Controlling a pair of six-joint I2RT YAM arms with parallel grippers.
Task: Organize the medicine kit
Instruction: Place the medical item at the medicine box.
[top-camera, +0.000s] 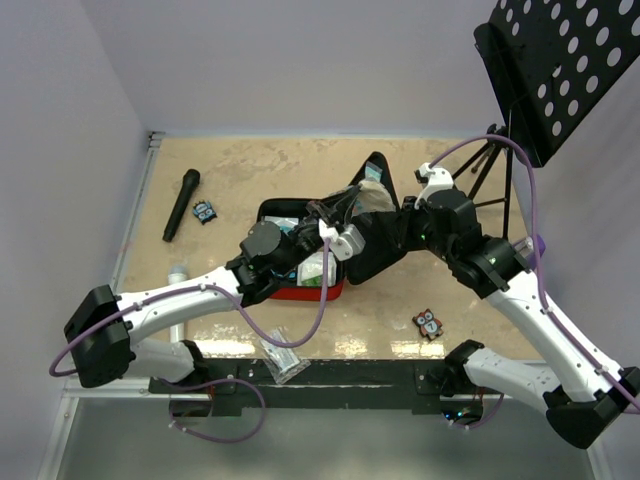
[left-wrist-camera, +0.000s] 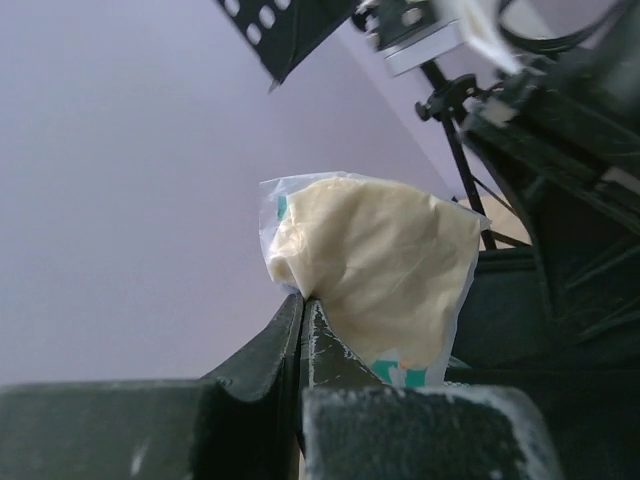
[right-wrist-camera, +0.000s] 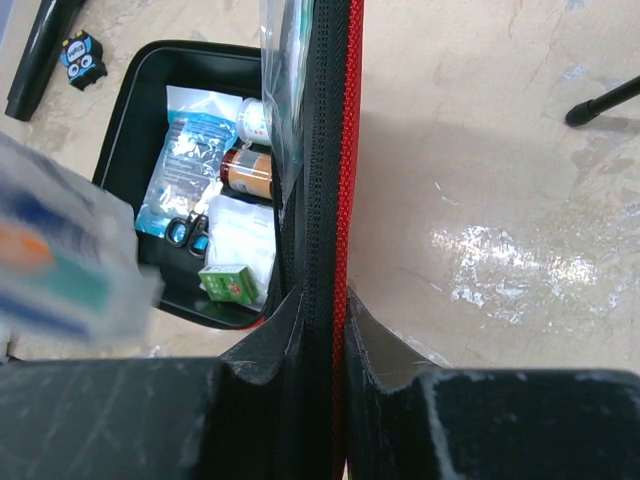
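Note:
The red medicine kit (top-camera: 300, 293) lies open at the table's middle, its black-lined lid (top-camera: 378, 250) standing upright. My right gripper (top-camera: 403, 222) is shut on the lid's zipper edge (right-wrist-camera: 328, 150), with jaws on either side of it (right-wrist-camera: 325, 300). My left gripper (top-camera: 350, 200) is shut on a clear packet of beige cloth (left-wrist-camera: 380, 270) and holds it raised beside the lid; its jaws pinch the packet's lower corner (left-wrist-camera: 302, 300). The base holds a blue packet (right-wrist-camera: 190, 165), a brown bottle (right-wrist-camera: 248, 172), scissors (right-wrist-camera: 188, 230), white gauze (right-wrist-camera: 240, 235) and a green box (right-wrist-camera: 228, 283).
A black stick-shaped object (top-camera: 181, 204) and a small blue tag (top-camera: 205, 211) lie at the back left. A white bottle (top-camera: 178, 272) lies left of the kit. A clear packet (top-camera: 280, 358) lies at the front edge. An orange tag (top-camera: 429, 323) lies front right. A music stand (top-camera: 560, 70) stands at the back right.

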